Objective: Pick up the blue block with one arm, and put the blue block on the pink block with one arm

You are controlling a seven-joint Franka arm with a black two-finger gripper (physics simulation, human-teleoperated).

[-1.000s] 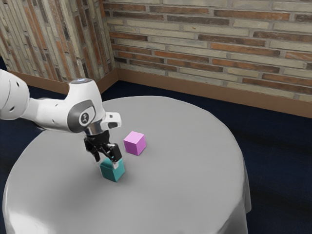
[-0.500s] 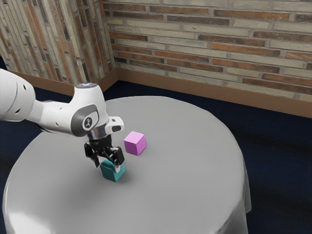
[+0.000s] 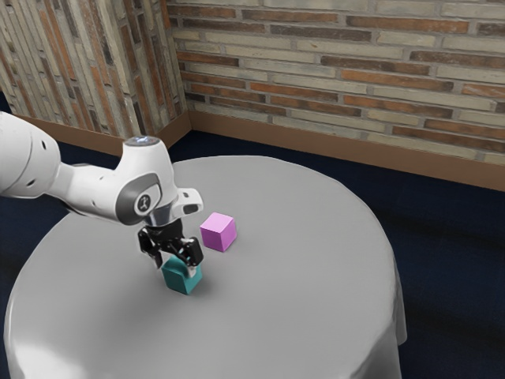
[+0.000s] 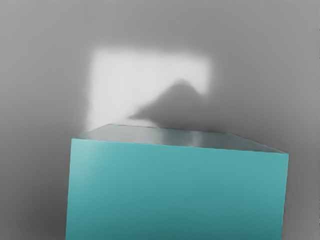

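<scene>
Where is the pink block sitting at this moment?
The pink block sits on the grey table. In the exterior view it is just beyond the blue block and to that view's right, apart from it and nearer the brick wall.

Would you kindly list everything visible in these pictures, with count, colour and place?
blue block: one, teal-blue, on the table, directly under the gripper
pink block: one, pink, on the table, apart from the blue block, nearer the wall
table: one, round, grey, mid-scene
wall: brick, brown and tan, behind the table
floor: dark blue, around the table
arm: one, white, entering from the exterior view's left
gripper: one, black, down at the blue block's top
</scene>
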